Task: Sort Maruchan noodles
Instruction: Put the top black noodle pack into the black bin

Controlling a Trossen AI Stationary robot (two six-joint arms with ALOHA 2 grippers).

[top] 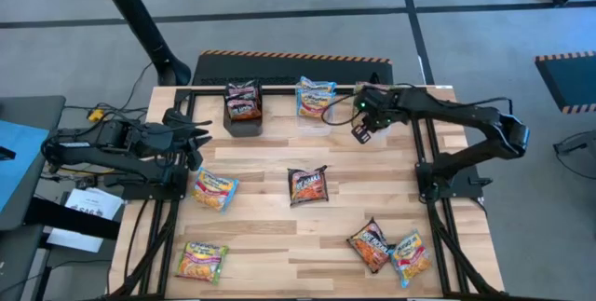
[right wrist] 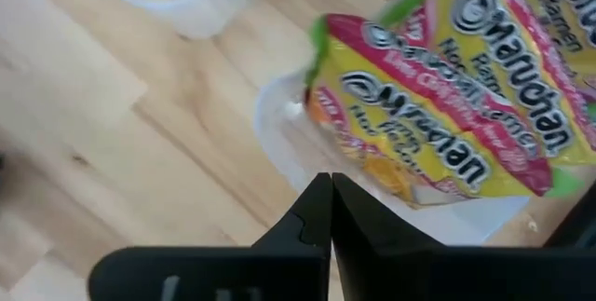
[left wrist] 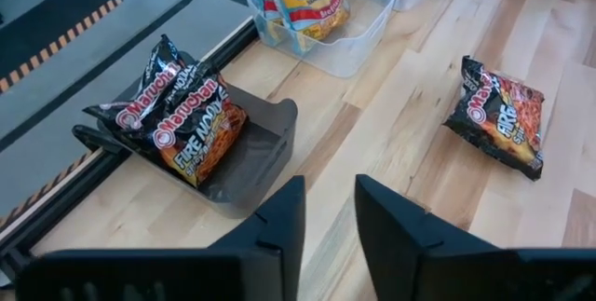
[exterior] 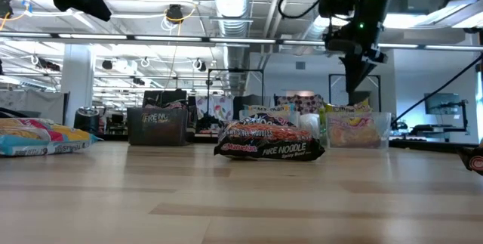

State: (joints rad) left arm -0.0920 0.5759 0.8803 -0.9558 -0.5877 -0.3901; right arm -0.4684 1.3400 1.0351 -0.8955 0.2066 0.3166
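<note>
Between picks: left gripper (left wrist: pixel 328 217) part open and empty beside black box (top: pixel 244 119) holding dark packets (left wrist: pixel 177 115), right gripper (right wrist: pixel 330 210) pinched empty over green-packet tub (right wrist: pixel 279 129); next, loose packets (top: pixel 308 185) nearer than box

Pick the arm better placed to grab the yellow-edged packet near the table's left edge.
Left. The left pincer hangs empty, fingers parted, just behind that yellow-edged packet. The right pincer is shut, over by the clear tub across the table.

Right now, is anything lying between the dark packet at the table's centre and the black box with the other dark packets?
Nothing visible does: bare wood separates the dark packet from the black box.
</note>
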